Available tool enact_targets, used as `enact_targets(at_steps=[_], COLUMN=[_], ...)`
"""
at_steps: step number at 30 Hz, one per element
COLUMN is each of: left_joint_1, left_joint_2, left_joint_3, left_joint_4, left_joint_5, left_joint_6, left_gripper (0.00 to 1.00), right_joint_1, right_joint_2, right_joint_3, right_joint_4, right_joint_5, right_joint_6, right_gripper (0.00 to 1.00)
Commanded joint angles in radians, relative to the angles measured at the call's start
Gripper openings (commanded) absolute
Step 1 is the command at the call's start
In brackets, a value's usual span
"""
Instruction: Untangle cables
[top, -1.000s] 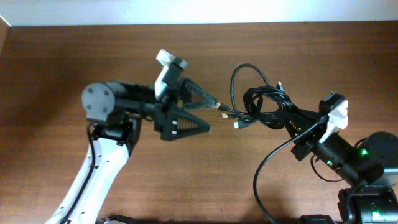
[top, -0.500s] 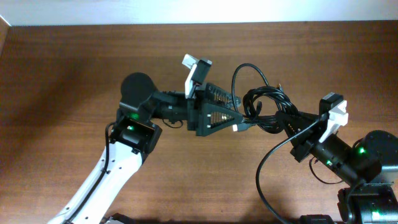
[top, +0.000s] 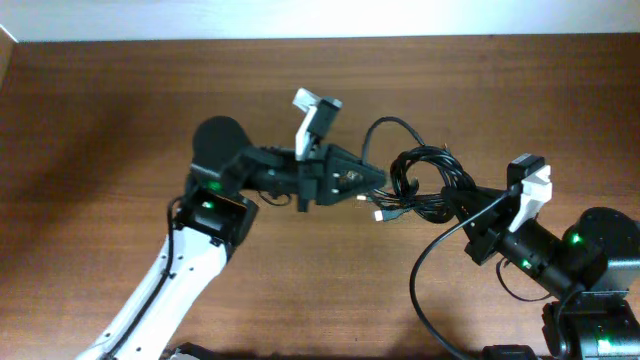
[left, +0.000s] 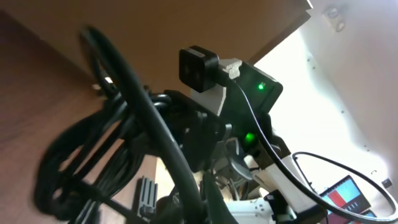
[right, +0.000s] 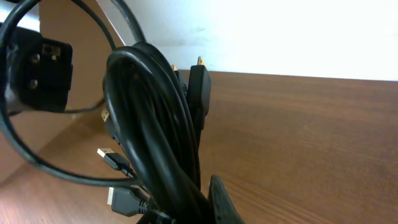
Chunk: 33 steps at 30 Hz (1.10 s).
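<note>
Surface: brown wood-grain table (top: 100, 120), white wall strip (top: 300, 18) along the far edge.
Task item: bundle of thin black cables (top: 425, 180), coiled and knotted, right of table centre, between the two grippers.
Loose loop: one strand arcs up and out of the coil toward the wall (top: 385, 125), then curves back down to the left gripper's tip.
Plug ends: small silver USB plug (top: 380, 213) sticks out at the coil's lower left edge. Right wrist view shows it again (right: 104, 155) with a second plug below it (right: 115, 196), plus a gold-tipped plug (right: 200, 61) at the top of the coil.
Left gripper (top: 372, 180): arm reaches across from the left, tip at the left edge of the coil. Fingers drawn together to a narrow point – looks pinched on a strand.
Left wrist view: cables (left: 118, 143) fill the left part of the frame close up, one thick strand running straight to the bottom edge; own fingers mostly hidden.
Right gripper (top: 458, 205): comes in from the lower right, clamped on the right side of the coil.
Right wrist view: coil (right: 155, 124) stands upright out of the jaws, one black finger (right: 222, 200) pressed against its base – the other is hidden behind the cables.
Lift: the coil is held up in the air, clear of the table.
Background: right arm with green status lights (left: 249, 118) sits behind the coil in the left wrist view.
</note>
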Motion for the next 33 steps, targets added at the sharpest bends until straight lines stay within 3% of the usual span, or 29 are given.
enact_targets(at_steps=[1,4,7,8,9,12,13,16,20,23,24,27,33], left_joint_1=[0.100,0.192,0.243,0.258,0.270,0.272,0.272,0.272,0.272,0.267,0.258,0.256,0.256], left_joint_2=[-0.006,-0.006,-0.006,-0.006,-0.006,-0.006,-0.006,-0.005,-0.006,-0.006,-0.005,-0.006,-0.005], left_joint_3=[0.004,0.004,0.004,0.004,0.004,0.004,0.004,0.004,0.004,0.003,0.003,0.003,0.003], left_joint_4=[0.008,0.018,0.018,0.023,0.031,0.037,0.037,0.036,0.020,-0.062,-0.124,-0.217,-0.349], left_joint_5=[0.071,0.071,0.082,0.101,0.140,0.207,0.214,0.268,0.279,0.279,0.279,0.276,0.185], left_joint_6=[-0.057,-0.172,-0.184,-0.158,-0.089,0.010,0.050,0.159,0.161,0.206,0.267,0.344,0.349], left_gripper=[0.00,0.00,0.01,0.06,0.17,0.31,0.40,0.51,0.58,0.82,0.99,0.99,0.99], right_joint_1=[-0.004,-0.004,-0.004,-0.004,-0.004,-0.004,-0.004,-0.004,-0.004,-0.004,-0.004,-0.004,-0.004], right_joint_2=[-0.007,-0.007,-0.007,-0.007,-0.007,-0.007,-0.007,-0.007,-0.007,-0.007,-0.007,-0.007,-0.007], right_joint_3=[0.017,0.017,0.017,0.017,0.017,0.017,0.017,0.017,0.017,0.017,0.017,0.017,0.017], right_joint_4=[-0.063,-0.126,-0.139,-0.140,-0.140,-0.140,-0.140,-0.140,-0.140,-0.124,-0.111,-0.072,0.046], right_joint_5=[0.016,0.016,0.016,0.015,0.011,-0.016,-0.025,-0.068,-0.068,-0.117,-0.121,-0.121,-0.121], right_joint_6=[-0.067,-0.105,-0.104,-0.104,-0.104,-0.104,-0.104,-0.104,-0.104,-0.104,-0.103,-0.100,-0.072], right_gripper=[0.04,0.04,0.04,0.04,0.04,0.04,0.04,0.04,0.04,0.04,0.04,0.04,0.04])
